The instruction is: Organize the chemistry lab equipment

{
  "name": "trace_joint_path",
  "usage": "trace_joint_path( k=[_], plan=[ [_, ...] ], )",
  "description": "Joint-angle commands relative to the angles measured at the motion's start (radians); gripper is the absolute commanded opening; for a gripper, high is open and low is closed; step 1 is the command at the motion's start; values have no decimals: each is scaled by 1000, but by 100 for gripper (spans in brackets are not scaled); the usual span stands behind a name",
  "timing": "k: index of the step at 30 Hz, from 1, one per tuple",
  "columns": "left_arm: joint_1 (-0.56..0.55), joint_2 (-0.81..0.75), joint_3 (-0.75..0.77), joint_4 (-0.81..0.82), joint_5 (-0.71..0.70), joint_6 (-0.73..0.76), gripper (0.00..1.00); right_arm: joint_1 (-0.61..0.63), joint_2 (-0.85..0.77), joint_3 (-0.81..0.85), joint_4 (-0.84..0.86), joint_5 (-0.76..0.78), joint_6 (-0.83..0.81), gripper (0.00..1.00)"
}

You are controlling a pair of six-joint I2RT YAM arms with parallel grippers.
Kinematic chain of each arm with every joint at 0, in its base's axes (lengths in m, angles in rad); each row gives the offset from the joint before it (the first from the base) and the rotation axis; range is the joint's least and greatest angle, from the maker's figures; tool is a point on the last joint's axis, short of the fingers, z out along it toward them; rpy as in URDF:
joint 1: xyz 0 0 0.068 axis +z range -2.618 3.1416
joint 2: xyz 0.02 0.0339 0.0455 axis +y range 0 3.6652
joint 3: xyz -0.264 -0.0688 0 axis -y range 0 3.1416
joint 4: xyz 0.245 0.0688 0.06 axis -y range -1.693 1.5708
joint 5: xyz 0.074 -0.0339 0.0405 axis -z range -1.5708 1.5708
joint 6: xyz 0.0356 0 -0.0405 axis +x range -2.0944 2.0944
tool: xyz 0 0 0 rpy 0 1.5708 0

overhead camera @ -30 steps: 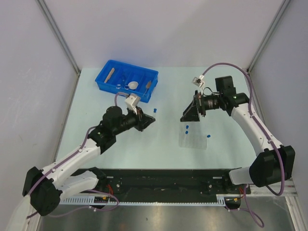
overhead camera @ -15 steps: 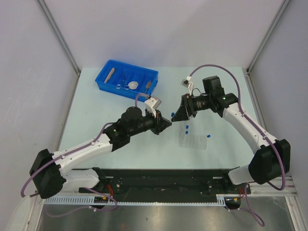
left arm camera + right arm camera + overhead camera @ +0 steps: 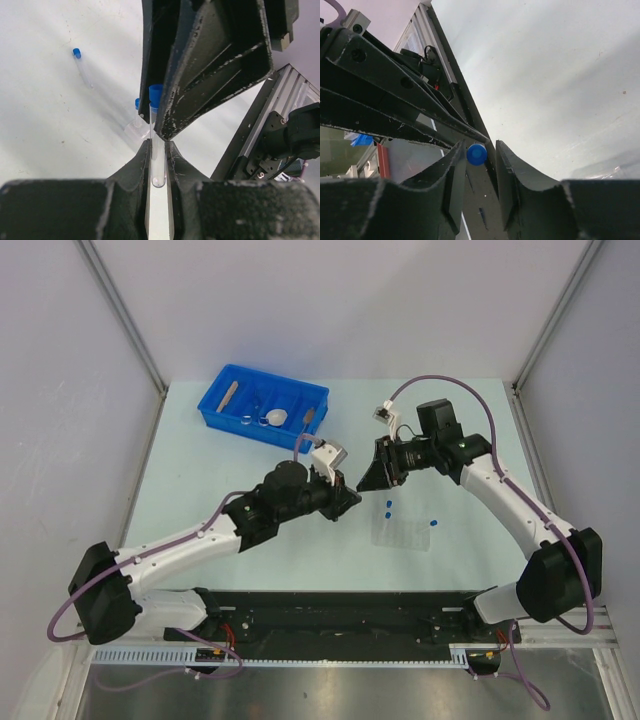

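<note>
Pale green table [image 3: 200, 490] between grey walls. At its far left, a blue compartmented bin [image 3: 213, 392] standing askew to the edges; right of centre, a clear tube rack [image 3: 405, 538] flat on the surface, with two blue caps [image 3: 387, 505] showing at its far left corner. Just off the rack's right edge, one blue-capped tube [image 3: 433, 524] loose on the tabletop, well apart from the bin.

Clear blue-capped tube [image 3: 157, 150] in the left claw [image 3: 157, 145]
</note>
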Motion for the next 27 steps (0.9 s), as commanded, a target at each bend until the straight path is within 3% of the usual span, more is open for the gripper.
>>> trace_joint_path(
  k=[1,5,6,10,11,12,14,15,17,18,21,27],
  plan=[
    [-19,3,52,12,-12,30,2,-4,1,40,39,-8,21,31],
    [-22,6,55,10,-10,32,2,-4,4,40,41,-20,19,25],
    [-23,6,60,9,-8,33,3,-1,4,40,42,-28,14,19],
    [-25,6,65,-1,-37,27,7,5,-2,40,18,-39,-30,8],
    [-23,3,65,-4,-50,21,15,5,-6,40,9,-36,-48,7],
    [-23,-2,62,-11,-68,13,28,7,-19,40,-1,-19,-67,6],
    [-25,-26,43,-16,-93,10,43,8,-33,40,-39,10,-146,6],
    [-23,-38,30,-10,-103,13,60,8,-39,40,-51,48,-174,6],
    [-20,-101,-27,8,-146,20,76,8,-68,40,-105,81,-280,6],
    [-19,-153,-50,25,-160,21,88,13,-77,34,-123,114,-321,6],
    [24,-257,-121,13,-182,20,100,13,-126,-15,-146,156,-444,6],
    [246,-429,-191,-148,-61,-11,100,36,-207,-102,-179,282,-648,6]
  ],
)
